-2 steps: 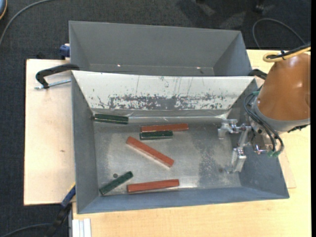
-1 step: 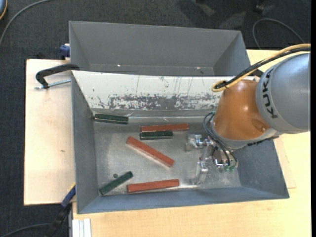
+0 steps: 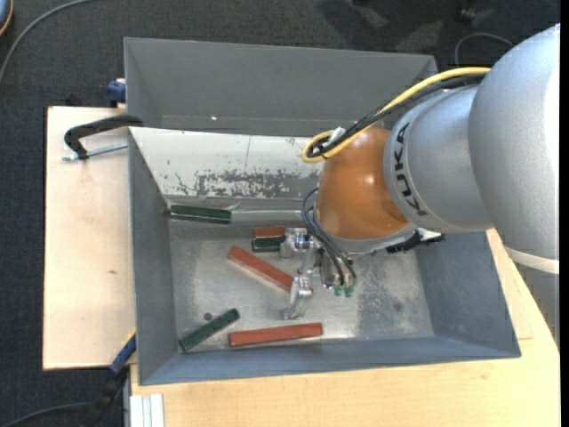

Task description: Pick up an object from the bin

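Long red bar (image 3: pixel 276 334) flat along bin (image 3: pixel 267 87) front wall; green bar (image 3: pixel 209 327) in front-left corner. Claw (image 3: pixel 300 299) low at bin centre, beside right end of slanted red bar (image 3: pixel 258 267); open or closed: cannot tell. Nothing seen gripped. Risk: grip at bar end, off balance; bar likely pivots, drops on lift. Risk: claw nudges bar aside, closes on nothing.

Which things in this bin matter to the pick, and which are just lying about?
In play: gripper; slanted red bar right beside it, mid-bin.
Lying about: front red bar; back green bar; front-left green bar; small red block.
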`<state>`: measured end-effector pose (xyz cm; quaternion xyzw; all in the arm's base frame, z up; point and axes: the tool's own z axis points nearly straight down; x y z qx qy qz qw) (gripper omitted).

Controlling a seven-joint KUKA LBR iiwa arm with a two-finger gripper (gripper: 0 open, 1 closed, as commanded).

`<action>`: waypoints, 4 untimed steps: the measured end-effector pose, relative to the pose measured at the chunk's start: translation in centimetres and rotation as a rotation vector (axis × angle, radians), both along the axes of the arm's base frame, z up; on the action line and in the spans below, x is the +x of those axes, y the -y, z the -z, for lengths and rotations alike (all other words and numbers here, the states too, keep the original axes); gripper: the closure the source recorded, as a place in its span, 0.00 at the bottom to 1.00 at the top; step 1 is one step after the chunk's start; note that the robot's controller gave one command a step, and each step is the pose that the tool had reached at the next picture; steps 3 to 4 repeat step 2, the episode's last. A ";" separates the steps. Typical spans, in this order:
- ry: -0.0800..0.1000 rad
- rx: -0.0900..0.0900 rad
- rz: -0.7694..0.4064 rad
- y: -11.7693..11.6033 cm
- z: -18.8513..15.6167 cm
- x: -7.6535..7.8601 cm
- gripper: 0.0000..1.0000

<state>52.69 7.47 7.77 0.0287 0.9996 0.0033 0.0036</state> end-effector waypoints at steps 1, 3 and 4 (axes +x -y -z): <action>-0.002 -0.005 0.007 0.6 0.0 0.0 1.00; 0.007 -0.002 0.001 -3.1 -14.5 0.1 1.00; 0.007 -0.002 0.001 -3.1 -14.5 0.1 1.00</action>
